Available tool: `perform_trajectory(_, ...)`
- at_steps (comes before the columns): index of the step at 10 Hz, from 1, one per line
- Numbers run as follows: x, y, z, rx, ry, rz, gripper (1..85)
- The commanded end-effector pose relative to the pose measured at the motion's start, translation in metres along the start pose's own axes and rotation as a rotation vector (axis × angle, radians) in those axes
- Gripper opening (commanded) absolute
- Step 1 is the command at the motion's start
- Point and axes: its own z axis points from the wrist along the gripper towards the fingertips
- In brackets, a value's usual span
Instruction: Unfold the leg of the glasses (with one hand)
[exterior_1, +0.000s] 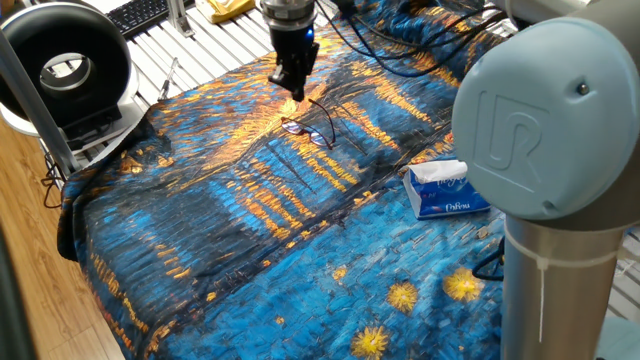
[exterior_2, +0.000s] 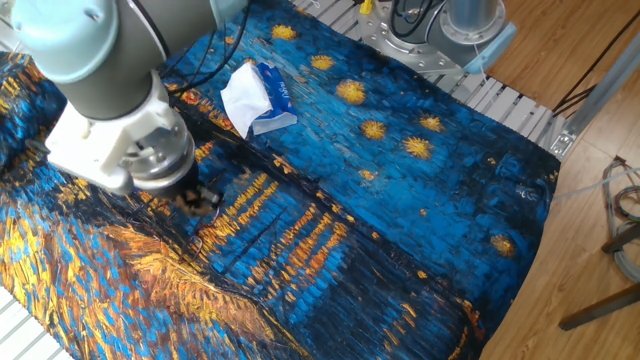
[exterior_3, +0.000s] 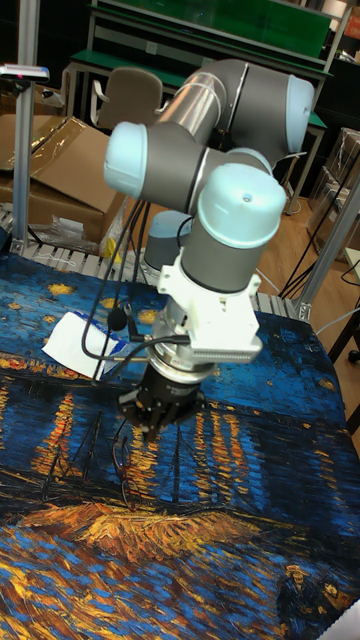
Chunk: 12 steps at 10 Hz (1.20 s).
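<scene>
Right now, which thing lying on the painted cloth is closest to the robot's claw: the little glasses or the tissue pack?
The glasses. They lie just beside the gripper, while the blue-and-white tissue pack sits well off to one side on the cloth.

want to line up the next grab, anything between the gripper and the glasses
Nothing visible. The gripper hangs just above and beside the glasses, with only patterned cloth around them. The tissue pack lies well off to one side.

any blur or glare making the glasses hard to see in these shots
One fixed view: sharp, the glasses read as thin wire against the busy painted cloth. The other fixed view: the tool is motion-blurred, the glasses barely discernible. Tall fixed view: dim and grainy, frame faint.
</scene>
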Motion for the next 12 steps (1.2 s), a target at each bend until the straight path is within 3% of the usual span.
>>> perform_trajectory(1, -0.031, 0.000, 0.009, 0.014, -0.076, -0.010, 6.7)
perform_trajectory(3, -0.040, -0.003, 0.019, 0.017, -0.093, -0.022, 14.7)
perform_trajectory(8, -0.034, -0.017, 0.041, 0.047, -0.070, -0.074, 31.3)
perform_trajectory(12, -0.034, -0.010, 0.053, 0.015, -0.073, -0.030, 35.3)
